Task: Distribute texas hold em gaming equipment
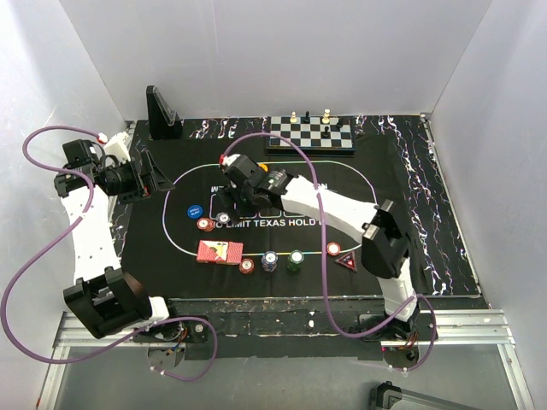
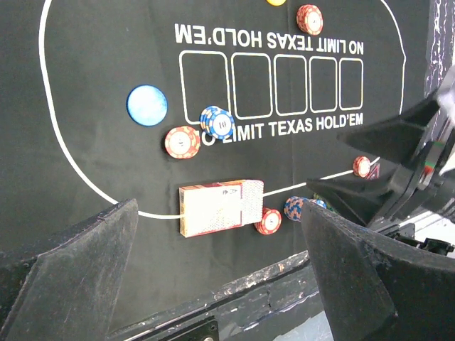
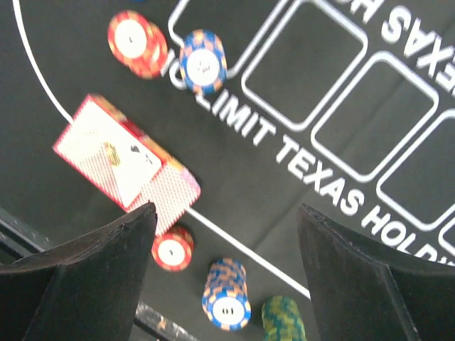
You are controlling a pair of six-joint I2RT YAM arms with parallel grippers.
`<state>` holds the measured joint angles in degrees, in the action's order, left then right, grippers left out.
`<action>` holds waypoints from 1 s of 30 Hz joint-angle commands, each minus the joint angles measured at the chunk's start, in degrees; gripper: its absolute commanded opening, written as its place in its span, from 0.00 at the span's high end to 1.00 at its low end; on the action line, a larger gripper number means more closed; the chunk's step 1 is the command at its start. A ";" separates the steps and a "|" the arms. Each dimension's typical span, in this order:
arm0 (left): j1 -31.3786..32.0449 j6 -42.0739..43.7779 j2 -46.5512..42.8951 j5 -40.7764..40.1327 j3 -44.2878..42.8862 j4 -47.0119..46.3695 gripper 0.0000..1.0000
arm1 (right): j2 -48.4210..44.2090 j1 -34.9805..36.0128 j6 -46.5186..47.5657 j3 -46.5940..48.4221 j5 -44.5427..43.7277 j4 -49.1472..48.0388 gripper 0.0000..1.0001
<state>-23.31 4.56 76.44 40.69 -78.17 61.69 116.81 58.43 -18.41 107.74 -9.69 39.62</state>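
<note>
- Left hand (image 2: 219, 207): its two dark fingers (image 2: 78, 277) fill the lower corners of the left wrist view. They are spread wide with nothing between them. In the top view the hand hangs at the left edge of the mat (image 1: 171, 248).
- Right hand (image 3: 226, 213): fingers likewise far apart and empty, raised over the left-centre of the mat, above the printed lettering.
- Deck of cards (image 1: 219, 252): lies flat on the white oval line at the mat's near-left side. It has a red-patterned back, with a pale face-up card on top.
- Red chip (image 1: 247, 266): just beside the deck's near right corner.
- Blue stack (image 1: 270, 260) and green stack (image 1: 296, 259): side by side to the right of that chip, at the near line.
- Second red chip (image 1: 333, 249) and dark red triangular marker (image 1: 346, 261): next to each other, farther right.
- Red-and-white stack (image 1: 205, 225) and blue-and-white stack (image 1: 224, 219): close together beyond the deck, the latter on the start of the lettering.
- Flat blue chip (image 1: 195, 210): alone, left of those two stacks.
- Orange chip (image 1: 262, 167): at the far side of the oval, partly hidden by the right arm.
- Chessboard (image 1: 312, 134): at the far edge of the bench (image 1: 427, 213), with pieces standing on it.
</note>
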 commanded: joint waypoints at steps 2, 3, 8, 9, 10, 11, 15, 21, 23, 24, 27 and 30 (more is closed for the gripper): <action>-0.33 -0.95 -2.79 -0.35 1.00 -0.96 0.00 | -5.45 3.52 -2.50 -11.84 -1.37 0.37 0.13; -0.33 -0.78 -2.88 -0.34 1.00 -1.13 0.00 | -6.50 4.14 -3.11 -13.77 -1.90 0.55 0.12; -0.42 -0.86 -3.06 -0.35 1.09 -1.31 0.00 | -9.50 5.55 -5.31 -21.34 -2.79 -1.20 0.11; -0.33 -0.87 -3.06 -0.08 1.18 -1.14 0.00 | -9.76 5.64 -5.75 -22.30 -2.70 -1.56 0.11; -0.33 -0.95 -3.14 0.18 1.27 -1.22 0.00 | -10.02 5.55 -6.02 -23.18 -2.79 -1.82 0.10; -0.33 -1.13 -3.14 0.27 1.35 -1.22 0.00 | -10.20 5.55 -6.45 -24.06 -2.53 -2.08 0.10; -0.33 -1.22 -3.06 0.45 1.35 -1.31 0.00 | -10.64 5.64 -7.07 -26.26 -1.91 -2.70 0.09; -0.33 -0.95 -2.97 0.45 1.71 -1.40 0.00 | -11.70 5.81 -8.21 -28.20 -1.73 -3.49 0.16; -0.33 -0.95 -2.97 0.27 1.88 -1.40 0.00 | -11.87 5.81 -8.48 -28.64 -1.47 -3.58 0.20; -0.42 -0.78 -2.97 0.18 2.06 -1.49 0.00 | -11.96 5.99 -8.65 -28.82 -1.29 -3.58 0.23; -0.33 -0.60 -2.88 0.09 2.06 -1.49 0.00 | -12.22 6.08 -8.83 -29.43 -1.12 -3.67 0.29; -0.33 -0.69 -2.79 0.01 2.06 -1.49 0.00 | -12.40 6.25 -9.36 -29.78 -1.20 -3.41 0.35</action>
<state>-23.31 3.81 75.61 40.25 -76.36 60.97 107.46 64.25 -26.44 78.74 -11.00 36.99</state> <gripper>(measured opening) 0.996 0.682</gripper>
